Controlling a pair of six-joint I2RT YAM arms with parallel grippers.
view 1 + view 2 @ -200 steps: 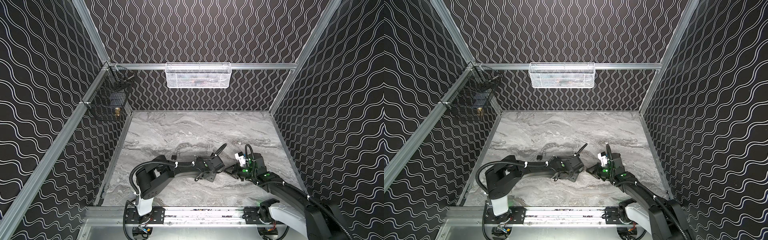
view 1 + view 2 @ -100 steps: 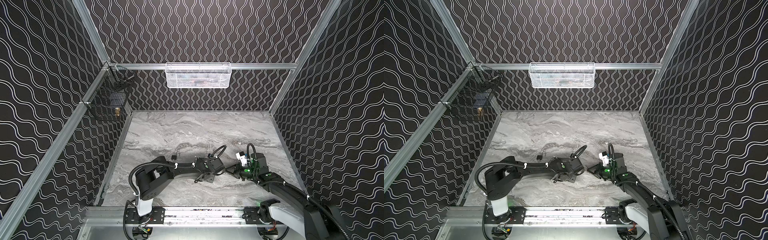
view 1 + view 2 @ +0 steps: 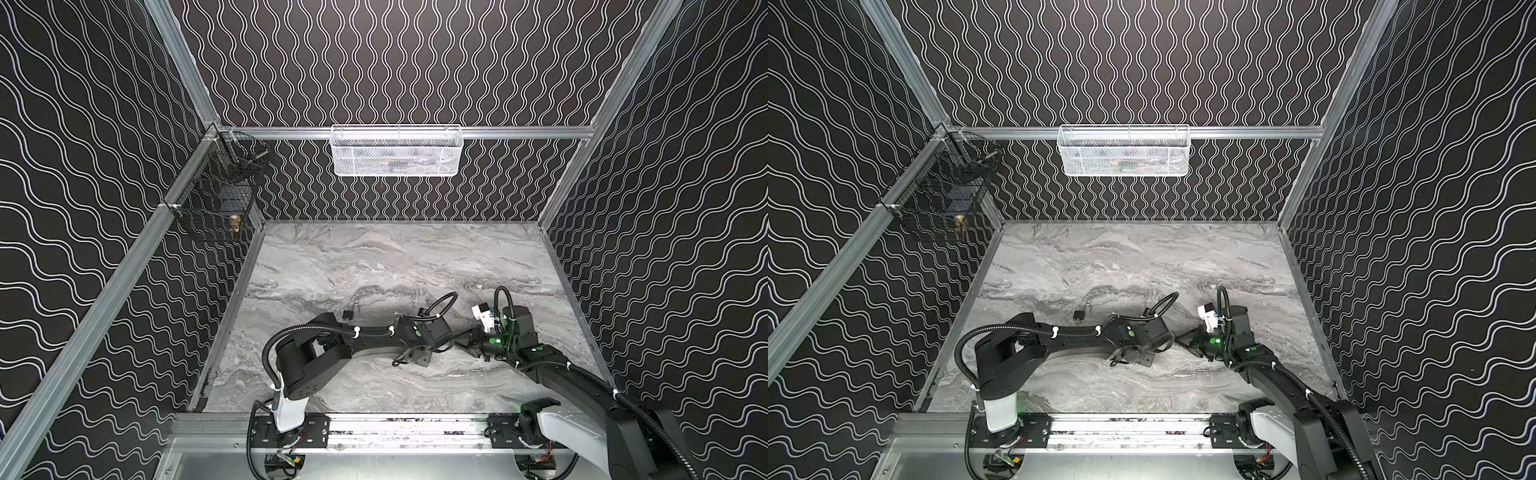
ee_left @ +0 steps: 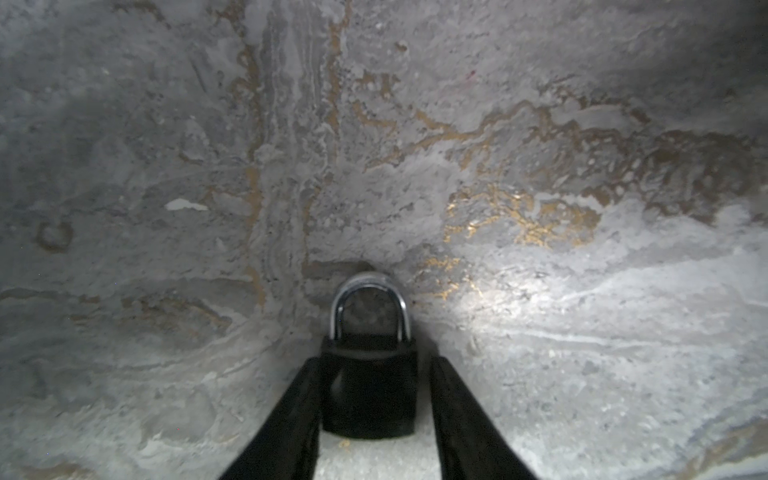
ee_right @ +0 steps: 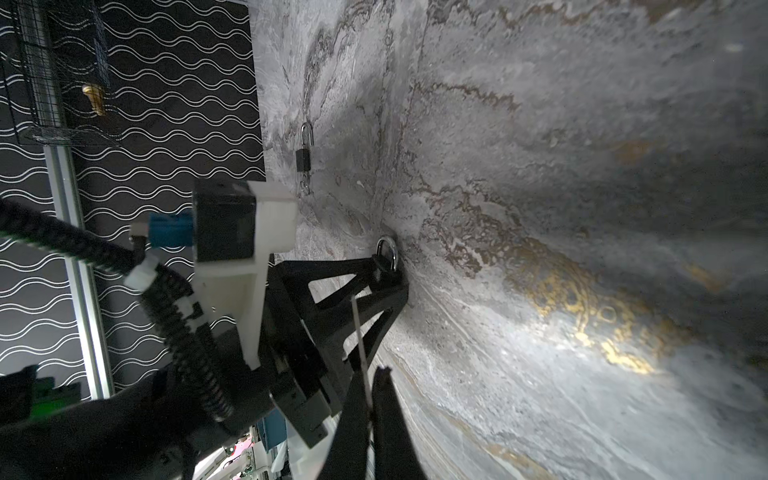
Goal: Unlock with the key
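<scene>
- At the front of the table, the right gripper (image 5: pixel 371 376) is pinched tight on a thin flat silvery blade (image 5: pixel 359 328) that juts past its tips. Seen edge-on, it is judged to be the key.
- Just beyond, the left gripper (image 4: pixel 376 363) straddles the small black box-shaped padlock with a polished steel shackle (image 4: pixel 369 395), which lies flat on the grey marble-patterned tabletop (image 4: pixel 561 374).
- One of its matte black fingers (image 4: pixel 291 415) seems to touch the lock body and a narrow gap shows at the other. The jaws are therefore partly open, with no firm grip seen.
- The step in hand, by judgement, is securing the lock for the key.
- The next move calls for a firm clamp on the smooth, hard body, with the keyway end turned towards the blade, then fine alignment. The keyway itself is hidden.
- Farther off, a second small black padlock (image 3: pixel 347 314) lies apart on the table.
- Farthest away, a white mesh basket (image 3: pixel 397 166) hangs on the back wall and a black wire basket (image 3: pixel 208 203) hangs in the left corner.
</scene>
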